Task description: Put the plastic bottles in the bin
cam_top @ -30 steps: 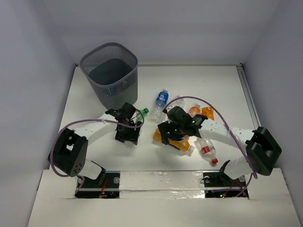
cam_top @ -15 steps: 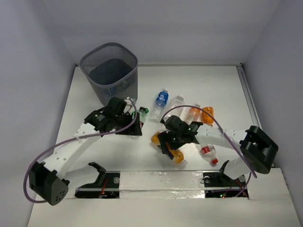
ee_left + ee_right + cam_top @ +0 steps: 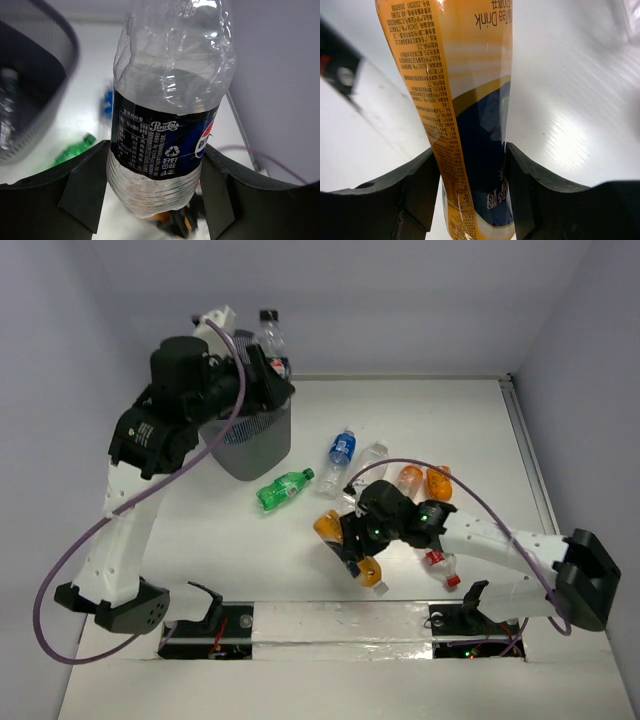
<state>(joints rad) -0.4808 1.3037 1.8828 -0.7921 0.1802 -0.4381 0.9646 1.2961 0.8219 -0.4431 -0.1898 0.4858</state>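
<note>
Nearest, clamped with the right fingers [image 3: 415, 192] around an orange bottle [image 3: 465, 115] at mid-label, low over the tabletop [image 3: 470, 430]. Probably light, thin-walled, slippery and easily crushed; best gripped gently across the label. Farther, pinching a clear bottle [image 3: 165, 145] near its ribbed base in the left fingers [image 3: 82, 192], high beside the bin [image 3: 255, 450].

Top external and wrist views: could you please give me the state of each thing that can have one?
left claw, shut on the Pepsi bottle.
Pepsi bottle, held aloft at the bin's rim, not yet released.
right claw, shut on the orange bottle.
orange bottle, gripped across its body.
bin, upright, open-topped.
green bottle, lying on its side, capped.
blue-label bottle, lying on its side.
</note>
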